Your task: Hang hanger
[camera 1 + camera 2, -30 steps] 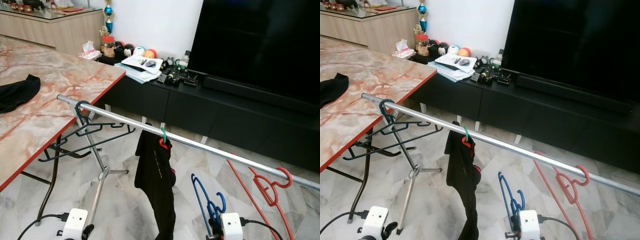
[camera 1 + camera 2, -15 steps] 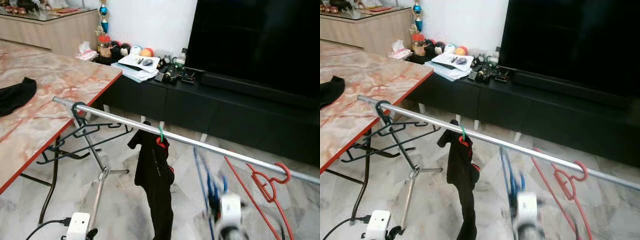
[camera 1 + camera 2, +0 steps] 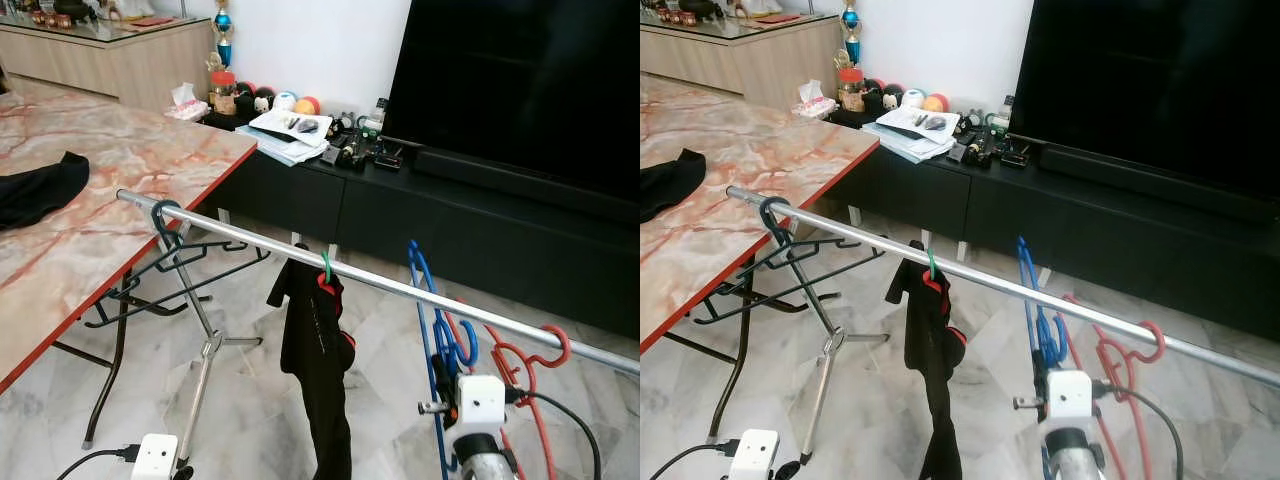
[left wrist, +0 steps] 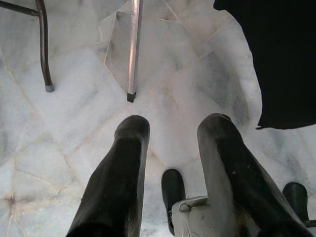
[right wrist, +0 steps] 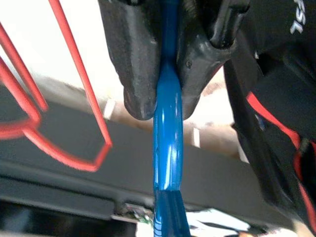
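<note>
Hook-to-rail gap is what the next move turns on. Right gripper is clamped tight on the blue hanger; in the right wrist view both fingers pinch the blue bar with no gap. Hanger stands nearly upright above the wrist, long axis running up from the pinch toward the silver rail.

Its top reaches rail height and crosses the rail line in both eye views, between the black garment on the green-hooked hanger and the red hanger. Cannot tell from these views whether the blue hook is over the rail, touching it, or just in front of it. Rail runs diagonally, from the marble table end on the robot's left down toward its right, so the hook plane has to sit across that line, not along it.

Judgement: the hook needs to clear the rail top, then drop, in the free stretch beside the red hanger. Risk: snagging the red hanger, which sits just beside the blue one.

Left gripper hangs idle low over the floor, fingers parted, holding nothing. Right arm is the one nearer the slot.
</note>
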`<state>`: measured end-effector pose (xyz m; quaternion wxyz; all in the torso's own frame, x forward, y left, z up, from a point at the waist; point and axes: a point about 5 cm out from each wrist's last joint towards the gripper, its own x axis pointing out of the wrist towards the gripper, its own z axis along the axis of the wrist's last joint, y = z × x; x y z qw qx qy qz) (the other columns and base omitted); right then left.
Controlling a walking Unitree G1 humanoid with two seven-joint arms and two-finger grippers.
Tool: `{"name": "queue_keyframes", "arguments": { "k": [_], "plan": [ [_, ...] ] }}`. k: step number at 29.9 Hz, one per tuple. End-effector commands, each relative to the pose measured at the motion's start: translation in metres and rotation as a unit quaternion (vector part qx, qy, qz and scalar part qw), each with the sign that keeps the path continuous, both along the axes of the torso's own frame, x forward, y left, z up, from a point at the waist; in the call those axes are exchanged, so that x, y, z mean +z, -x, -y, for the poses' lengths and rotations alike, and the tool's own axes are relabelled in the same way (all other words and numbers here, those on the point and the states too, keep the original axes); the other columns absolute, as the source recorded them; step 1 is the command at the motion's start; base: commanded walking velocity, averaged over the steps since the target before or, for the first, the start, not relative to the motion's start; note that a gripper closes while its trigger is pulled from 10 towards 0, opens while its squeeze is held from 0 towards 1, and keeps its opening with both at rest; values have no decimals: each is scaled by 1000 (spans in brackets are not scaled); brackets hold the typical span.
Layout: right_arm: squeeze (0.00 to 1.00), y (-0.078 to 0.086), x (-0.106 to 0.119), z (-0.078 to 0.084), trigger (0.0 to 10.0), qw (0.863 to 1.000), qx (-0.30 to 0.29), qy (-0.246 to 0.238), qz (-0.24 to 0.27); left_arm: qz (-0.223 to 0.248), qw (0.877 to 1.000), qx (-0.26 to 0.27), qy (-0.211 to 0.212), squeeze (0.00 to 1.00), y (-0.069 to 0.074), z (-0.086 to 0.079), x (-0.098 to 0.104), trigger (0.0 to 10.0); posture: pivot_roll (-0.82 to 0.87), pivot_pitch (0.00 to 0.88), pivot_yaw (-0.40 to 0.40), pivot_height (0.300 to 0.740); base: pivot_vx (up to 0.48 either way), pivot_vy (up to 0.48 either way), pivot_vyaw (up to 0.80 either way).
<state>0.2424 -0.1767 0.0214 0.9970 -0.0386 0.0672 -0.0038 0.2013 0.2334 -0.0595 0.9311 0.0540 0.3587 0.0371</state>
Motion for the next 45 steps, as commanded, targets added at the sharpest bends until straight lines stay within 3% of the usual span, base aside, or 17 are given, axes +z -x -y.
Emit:
{"name": "queue_keyframes", "arguments": {
  "k": [1,6,11,14,22,25,28,39,40,41,42,45],
  "plan": [
    [0,-3,7,2,10000,1000,-16,4,7,-6,1000,-3,0,0,4,1,-3,10000,111,0,-66,740,0,0,0],
    [0,-12,10,4,10000,999,-43,-19,3,-9,1000,-6,-1,0,4,1,-3,10000,113,0,-61,740,0,0,0],
    [0,-22,16,-2,10000,999,-34,-40,-5,-10,1000,-9,-2,0,3,1,-2,10000,115,0,-58,740,0,0,0],
    [0,-32,13,-5,10000,998,-23,-29,-43,-13,1000,-15,-4,0,3,1,-3,10000,116,0,-55,740,0,0,0],
    [0,-54,17,-1,10000,996,-41,-42,-64,-15,1000,-23,-7,0,2,2,-2,10000,125,0,-48,740,0,0,0],
    [0,-60,13,-1,10000,993,-48,-31,-99,-15,1000,-24,-8,0,2,2,-2,10000,124,0,-47,740,0,0,0],
    [0,-64,8,0,10000,987,-70,-53,-133,-16,1000,-25,-9,0,2,2,-2,10000,132,0,-48,740,0,0,0],
    [0,-71,7,-4,10000,984,-62,-65,-152,-27,999,-24,-9,0,8,1,-6,10000,135,0,-50,740,0,0,0],
    [780,-70,7,-4,10000,984,-62,-66,-153,-28,999,-24,-9,0,9,1,-6,10000,134,0,-51,740,0,0,0],
    [780,-69,6,-3,10000,984,-62,-66,-154,-28,999,-24,-9,0,9,1,-6,10000,134,0,-51,740,0,0,0],
    [1000,-68,5,-3,10000,984,-63,-66,-155,-28,999,-23,-9,0,10,1,-6,10000,134,0,-51,740,0,0,0],
    [1000,-65,2,-2,10000,984,-64,-65,-155,-29,999,-23,-8,0,10,1,-7,10000,133,0,-51,740,0,0,0]
  ]
}}
